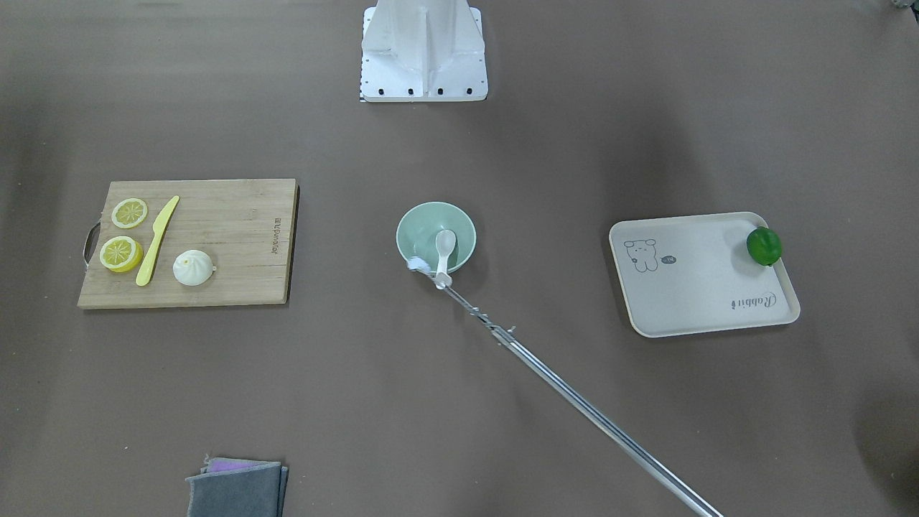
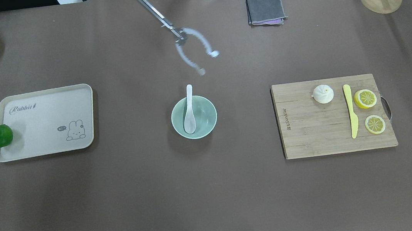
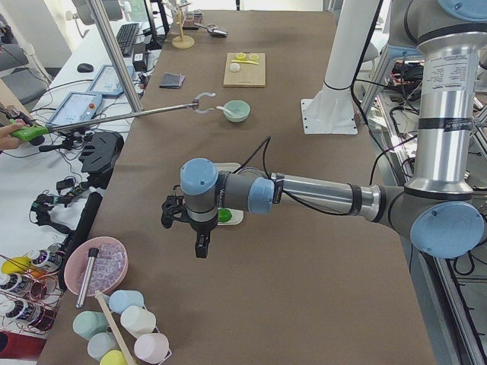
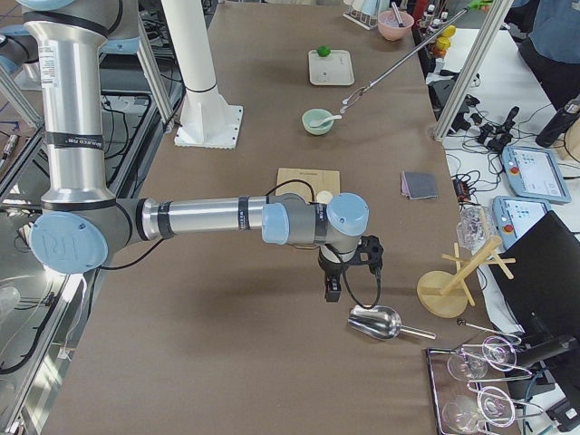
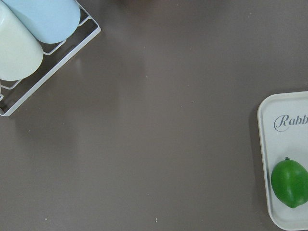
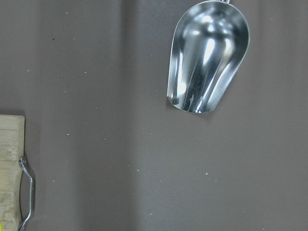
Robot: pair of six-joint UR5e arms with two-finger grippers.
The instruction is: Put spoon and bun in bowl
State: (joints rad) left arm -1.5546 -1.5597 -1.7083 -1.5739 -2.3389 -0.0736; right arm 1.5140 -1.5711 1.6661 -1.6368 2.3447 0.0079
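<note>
The white spoon [image 2: 189, 110] lies in the mint-green bowl [image 2: 210, 117] at the table's middle, scoop inside and handle resting over the far rim; both also show in the front view, spoon [image 1: 444, 250] and bowl [image 1: 413, 222]. The white pleated bun [image 2: 323, 93] sits on the wooden cutting board [image 2: 309, 134], also seen from the front [image 1: 193, 267]. My left gripper [image 3: 201, 249] hangs over the table end near the tray. My right gripper [image 4: 333, 291] hangs beyond the board near a metal scoop. Whether either is open or shut cannot be told.
An operator's long metal grabber pole [image 1: 574, 402] reaches in, its open claw [image 2: 196, 52] just beyond the bowl. On the board lie a yellow knife [image 2: 351, 114] and lemon slices [image 2: 365, 98]. A beige tray [image 2: 47, 122] holds a green fruit [image 2: 2, 135]. A grey cloth [image 2: 265, 9] lies far.
</note>
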